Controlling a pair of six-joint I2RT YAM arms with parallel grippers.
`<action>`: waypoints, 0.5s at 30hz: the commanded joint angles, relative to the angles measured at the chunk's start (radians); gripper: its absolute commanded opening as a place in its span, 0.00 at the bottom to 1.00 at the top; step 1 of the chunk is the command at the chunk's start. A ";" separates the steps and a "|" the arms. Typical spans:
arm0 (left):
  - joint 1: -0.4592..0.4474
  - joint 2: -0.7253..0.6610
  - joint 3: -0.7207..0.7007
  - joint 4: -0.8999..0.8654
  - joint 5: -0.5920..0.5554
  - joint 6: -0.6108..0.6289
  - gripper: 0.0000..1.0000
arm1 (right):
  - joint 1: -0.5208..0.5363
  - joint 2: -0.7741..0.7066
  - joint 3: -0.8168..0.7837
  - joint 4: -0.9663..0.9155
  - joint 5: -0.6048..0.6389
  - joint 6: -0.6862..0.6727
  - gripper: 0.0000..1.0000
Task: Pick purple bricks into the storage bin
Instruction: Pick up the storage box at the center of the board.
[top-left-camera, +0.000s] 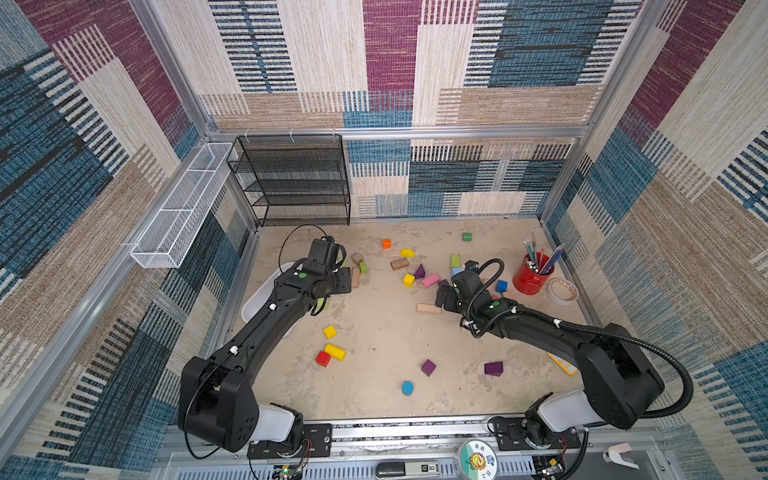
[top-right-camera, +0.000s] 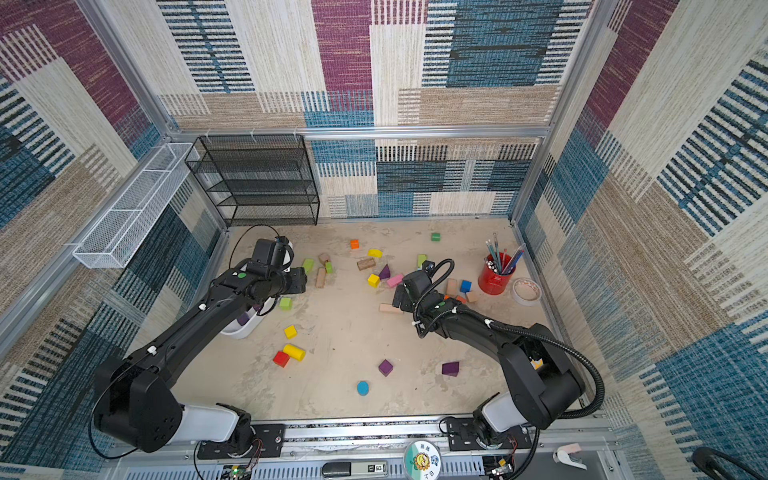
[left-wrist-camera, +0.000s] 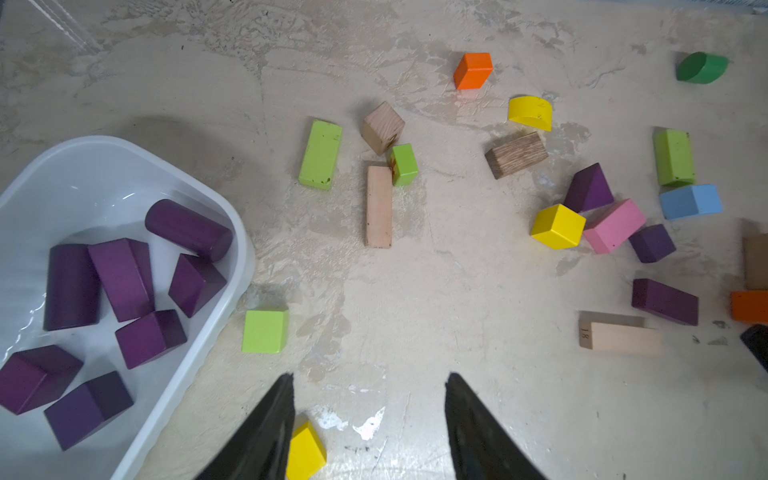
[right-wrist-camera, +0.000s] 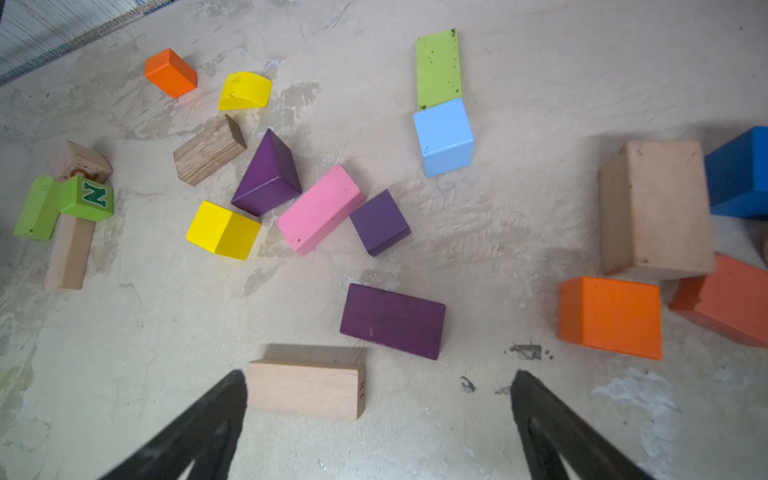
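The white storage bin (left-wrist-camera: 239, 253) lies beside my left gripper (left-wrist-camera: 370, 376) and holds several purple bricks (left-wrist-camera: 124, 278). That gripper hangs open over bare floor with nothing between its fingers. My right gripper (right-wrist-camera: 380, 374) is wide open above the floor. A purple bar (right-wrist-camera: 392, 321) lies just beyond its fingertips. Farther off are a purple cube (right-wrist-camera: 379, 222) and a purple wedge (right-wrist-camera: 268, 174), both next to a pink bar (right-wrist-camera: 320, 208). Two more purple bricks, a cube (top-left-camera: 428, 367) and a block (top-left-camera: 493, 368), rest near the front. In both top views the left arm hides most of the bin (top-right-camera: 239, 330).
A plain wooden bar (right-wrist-camera: 305, 388) lies between the right fingers, close to one of them. A yellow block (left-wrist-camera: 305, 451) sits by a left finger. Coloured blocks are scattered about. A red pencil cup (top-left-camera: 532, 278) and a tape roll (top-left-camera: 562, 291) stand right, a black mesh rack (top-left-camera: 291, 178) behind.
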 joint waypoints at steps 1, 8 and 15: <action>0.016 0.009 0.015 -0.021 0.005 0.025 0.59 | 0.001 0.018 0.013 -0.024 0.044 -0.023 1.00; 0.035 0.008 0.011 -0.028 -0.042 0.055 0.59 | 0.001 0.044 0.035 -0.029 0.064 -0.063 0.99; 0.085 0.022 -0.008 -0.046 -0.154 0.189 0.59 | 0.001 0.052 -0.006 0.071 -0.004 -0.112 0.99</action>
